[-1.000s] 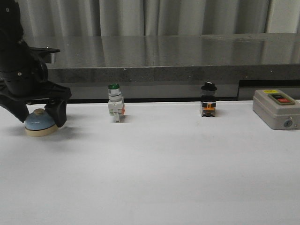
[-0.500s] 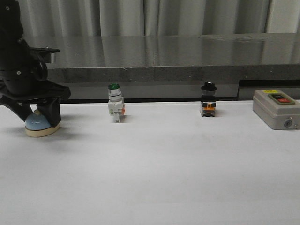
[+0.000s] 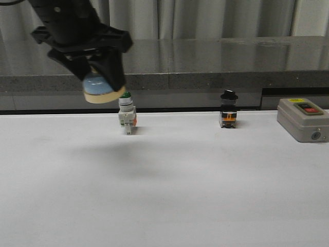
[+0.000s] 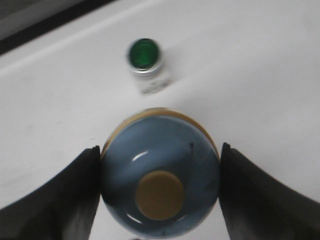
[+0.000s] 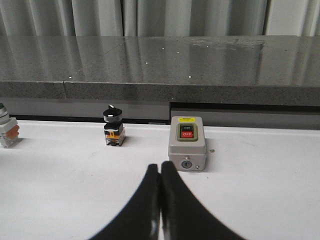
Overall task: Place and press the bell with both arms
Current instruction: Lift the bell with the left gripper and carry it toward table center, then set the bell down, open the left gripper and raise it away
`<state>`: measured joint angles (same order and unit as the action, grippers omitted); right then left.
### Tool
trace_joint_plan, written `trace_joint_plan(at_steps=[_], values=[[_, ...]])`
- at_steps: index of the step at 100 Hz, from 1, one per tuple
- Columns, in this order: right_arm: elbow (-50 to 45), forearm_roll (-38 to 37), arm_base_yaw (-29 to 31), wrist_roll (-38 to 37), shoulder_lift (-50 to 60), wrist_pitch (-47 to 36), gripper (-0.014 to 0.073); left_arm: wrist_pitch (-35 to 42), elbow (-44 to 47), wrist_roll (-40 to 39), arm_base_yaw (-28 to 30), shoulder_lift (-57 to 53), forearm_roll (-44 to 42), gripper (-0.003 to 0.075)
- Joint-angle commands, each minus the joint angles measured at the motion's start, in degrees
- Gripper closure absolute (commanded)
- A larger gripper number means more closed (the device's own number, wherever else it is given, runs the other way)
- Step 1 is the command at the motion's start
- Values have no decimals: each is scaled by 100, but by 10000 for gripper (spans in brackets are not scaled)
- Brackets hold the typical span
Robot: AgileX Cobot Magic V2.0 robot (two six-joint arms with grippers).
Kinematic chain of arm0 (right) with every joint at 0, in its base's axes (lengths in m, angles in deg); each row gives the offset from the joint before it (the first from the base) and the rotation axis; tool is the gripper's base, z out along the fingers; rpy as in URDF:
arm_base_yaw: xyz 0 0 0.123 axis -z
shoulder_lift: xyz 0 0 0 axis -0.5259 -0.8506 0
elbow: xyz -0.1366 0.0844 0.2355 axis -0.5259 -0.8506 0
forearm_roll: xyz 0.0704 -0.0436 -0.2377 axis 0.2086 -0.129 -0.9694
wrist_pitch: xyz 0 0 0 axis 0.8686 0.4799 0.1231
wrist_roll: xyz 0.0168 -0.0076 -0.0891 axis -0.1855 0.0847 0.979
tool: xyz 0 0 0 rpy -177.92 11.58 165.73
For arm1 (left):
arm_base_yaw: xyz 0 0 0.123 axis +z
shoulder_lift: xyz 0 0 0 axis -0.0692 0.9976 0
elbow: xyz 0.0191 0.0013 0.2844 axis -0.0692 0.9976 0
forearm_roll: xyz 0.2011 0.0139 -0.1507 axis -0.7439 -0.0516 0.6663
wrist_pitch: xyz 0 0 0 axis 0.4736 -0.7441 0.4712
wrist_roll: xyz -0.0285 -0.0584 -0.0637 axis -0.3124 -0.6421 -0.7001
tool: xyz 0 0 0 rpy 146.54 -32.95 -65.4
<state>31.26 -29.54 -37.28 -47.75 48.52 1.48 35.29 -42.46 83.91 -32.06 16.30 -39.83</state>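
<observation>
the left gripper (image 3: 103, 77) pinches the bell (image 3: 101, 87) and holds it in the air, well above the white table (image 3: 169, 180), up at the left of the front view. the bell's blue dome sits between the two dark fingers (image 4: 60, 200), one against each side, with its cream base below them and tilted slightly. in the left wrist view the bell (image 4: 160, 175) fills the gap between the fingers, its cream button (image 4: 160, 195) facing the camera, and the green switch (image 4: 146, 62) stands on the table beneath and just past it. in the front view the green switch (image 3: 126, 113) stands just beside and below the raised bell, close to the bell's base but apart from it. a soft shadow lies on the table under the bell. farther right stand a black knob switch (image 3: 229, 109) and, near the right edge, a grey box (image 3: 303, 119) with a red button. the right gripper (image 5: 160, 200) shows only in its own wrist view, its fingers pressed together with nothing between them, well above the table, with the grey box (image 5: 187, 143) just ahead and the knob switch (image 5: 113, 126) off to one side.
</observation>
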Motion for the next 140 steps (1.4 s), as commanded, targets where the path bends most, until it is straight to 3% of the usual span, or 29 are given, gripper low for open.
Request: trace_joint_plan(at_steps=[1,24,70,82,94,104,140], values=[[89,-57,27,57,93,-501,653,291,-158,44,-488,-138,64,554],[89,-57,27,57,93,-501,653,697,-170,117,-1205,544,64,554],[89,-57,27,57,93,-501,653,718,-170,117,-1300,1191,105,540],[89,-57,27,57,93,-501,653,601,-170,117,-1300,1191,120,423],[89,-57,27,57,93,-501,653,598,-170,117,-1300,1191,193,167],[89,-57,27,57,93,-501,653,641,-170,117,-1300,1180,209,25],[89,-57,27,57,93,-501,653,675,-170,-54,-1289,586,315,52]])
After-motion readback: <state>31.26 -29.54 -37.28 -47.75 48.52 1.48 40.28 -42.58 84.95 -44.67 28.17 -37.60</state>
